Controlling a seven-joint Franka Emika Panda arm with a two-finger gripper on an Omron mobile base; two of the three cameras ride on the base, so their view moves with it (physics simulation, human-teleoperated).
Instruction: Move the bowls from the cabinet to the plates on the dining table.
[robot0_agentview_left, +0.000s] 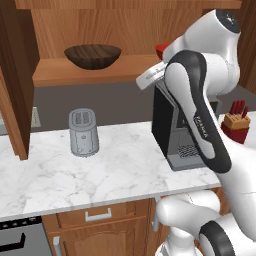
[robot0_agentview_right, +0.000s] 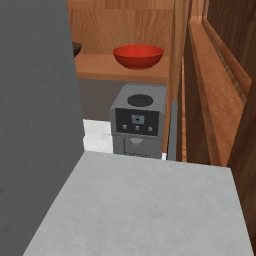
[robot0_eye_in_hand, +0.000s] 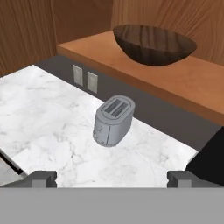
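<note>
Wide apart, the tool's (robot0_eye_in_hand: 112, 177) two dark fingertips (robot0_eye_in_hand: 39, 177) sit at the bottom corners of the hand view with nothing between them, above the white marble bench (robot0_eye_in_hand: 39, 118). A grey toaster (robot0_eye_in_hand: 113, 120) stands on that bench at the frame's centre. At upper right of the hand view, the dark brown bowl (robot0_eye_in_hand: 154, 43) rests on the open cabinet's (robot0_eye_in_hand: 175, 78) wooden shelf. In the left base view this bowl (robot0_agentview_left: 93, 55) sits at upper centre, the toaster (robot0_agentview_left: 83, 132) below it, a black coffee machine (robot0_agentview_left: 172, 135) behind the white arm. In the right base view the red bowl (robot0_agentview_right: 138, 55) sits on the shelf at top centre, above the coffee machine (robot0_agentview_right: 137, 125).
</note>
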